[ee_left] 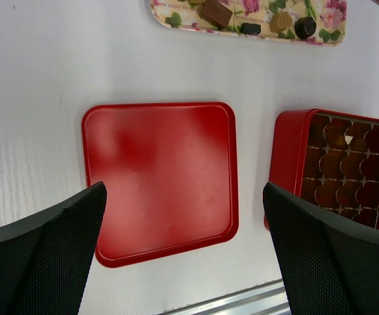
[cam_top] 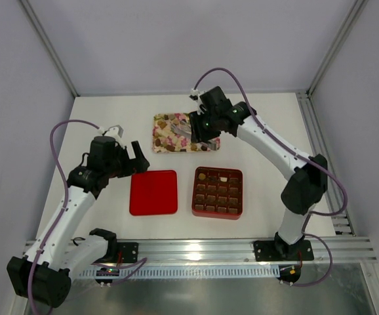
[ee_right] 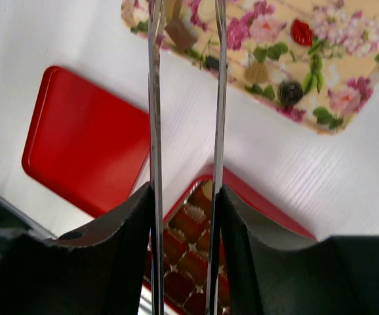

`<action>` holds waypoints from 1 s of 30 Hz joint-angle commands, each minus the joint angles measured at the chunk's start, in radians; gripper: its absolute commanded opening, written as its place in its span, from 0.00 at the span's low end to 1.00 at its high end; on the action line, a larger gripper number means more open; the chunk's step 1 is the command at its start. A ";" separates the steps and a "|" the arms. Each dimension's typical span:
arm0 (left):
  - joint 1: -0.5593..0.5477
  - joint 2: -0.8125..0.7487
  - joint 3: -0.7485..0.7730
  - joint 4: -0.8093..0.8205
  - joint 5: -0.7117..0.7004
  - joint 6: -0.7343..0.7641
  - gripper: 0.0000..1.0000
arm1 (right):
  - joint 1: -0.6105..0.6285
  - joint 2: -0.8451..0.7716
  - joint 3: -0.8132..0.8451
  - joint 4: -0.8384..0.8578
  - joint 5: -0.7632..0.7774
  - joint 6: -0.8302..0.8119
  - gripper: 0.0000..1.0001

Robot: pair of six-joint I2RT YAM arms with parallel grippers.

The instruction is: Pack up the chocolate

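1. Top view: the right gripper hangs over the floral tray, where the loose chocolate lies. The red box sits just nearer than the tray, with a few pieces in it.
2. Left wrist view: the left gripper, near-left of the tray, is spread wide and empty above the red lid.
3. Right wrist view: the right gripper clamps metal tongs, their blades partly apart over the tray. I cannot tell whether the tips pinch a piece. Best to center on one piece, squeeze gently and lift straight up.
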 commanded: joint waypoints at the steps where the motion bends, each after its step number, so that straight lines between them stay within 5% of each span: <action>1: 0.003 -0.029 0.023 0.011 -0.039 0.007 1.00 | 0.007 0.101 0.150 0.030 -0.019 -0.058 0.46; 9: 0.004 -0.039 0.020 0.009 -0.053 0.005 1.00 | 0.039 0.320 0.320 0.044 0.008 -0.115 0.46; 30: 0.004 -0.033 0.023 0.008 -0.048 0.005 1.00 | 0.077 0.496 0.452 0.027 0.156 -0.159 0.47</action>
